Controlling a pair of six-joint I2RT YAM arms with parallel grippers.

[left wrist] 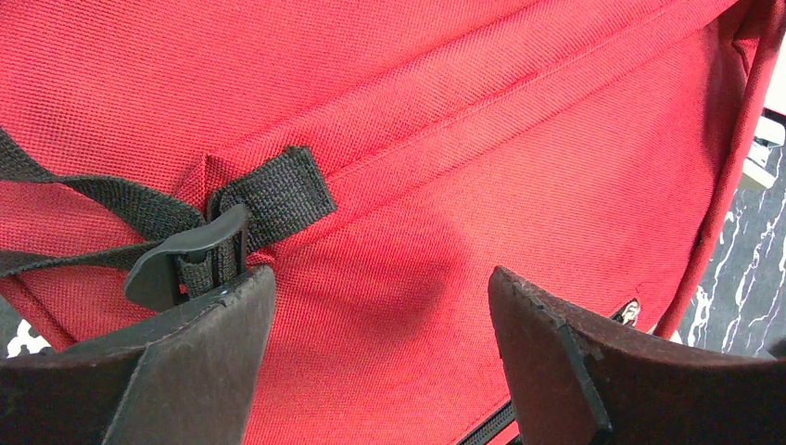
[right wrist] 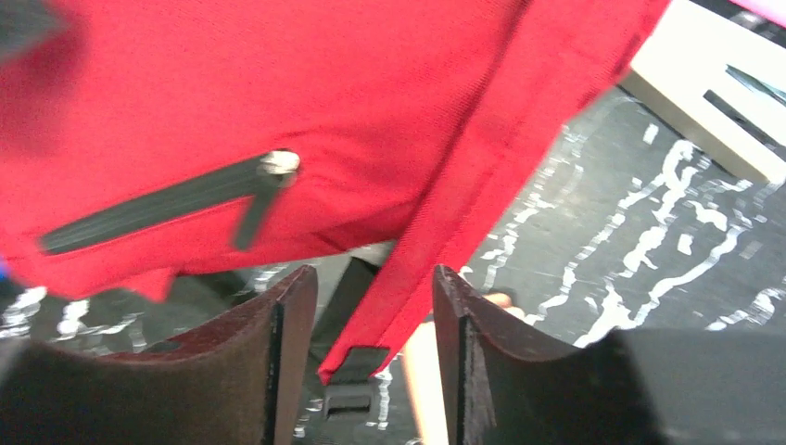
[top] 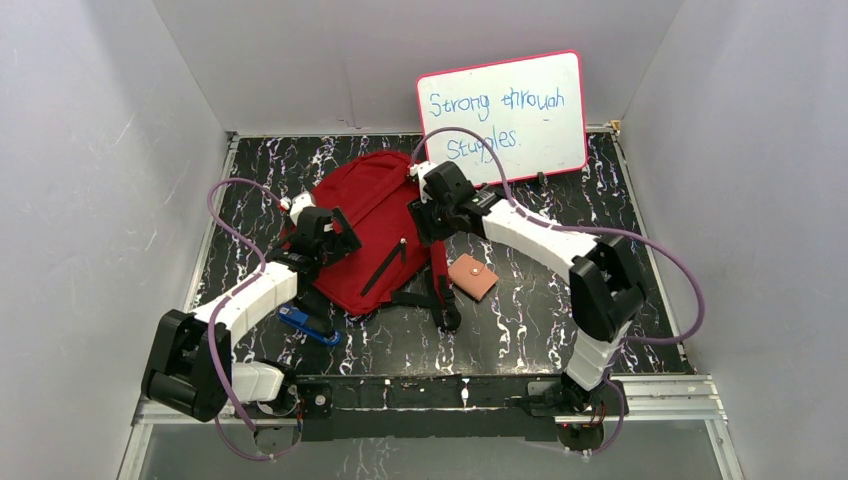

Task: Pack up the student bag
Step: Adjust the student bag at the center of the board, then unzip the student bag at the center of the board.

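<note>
Red fabric is filling both wrist views: the student bag [top: 372, 232] is lying flat on the black marbled surface [top: 560, 330], toward the back and left of centre, with its diagonal front pocket zip [top: 383, 268] facing up and looking closed, so nothing inside the bag is showing. The left gripper [left wrist: 380, 297] is hovering close over the bag's left side, its fingers [left wrist: 185, 371] standing wide apart with only bare red cloth between them, and a black webbing strap with a plastic buckle [left wrist: 185, 260] is lying just beside the left-hand finger. The right gripper [right wrist: 375, 287] is reaching over the bag's right edge, its fingers [right wrist: 241, 371] sitting narrowly apart; a red shoulder strap [right wrist: 436, 222] is running down through the gap, close against one finger and clear of the other, so it is not being clamped. A small tan wallet [top: 472, 276] is lying outside the bag on the surface, just beside the bag's right edge. A blue object [top: 308, 325] is resting outside the bag too, near its front left corner. A whiteboard [top: 500, 115] is leaning against the back wall.
</note>
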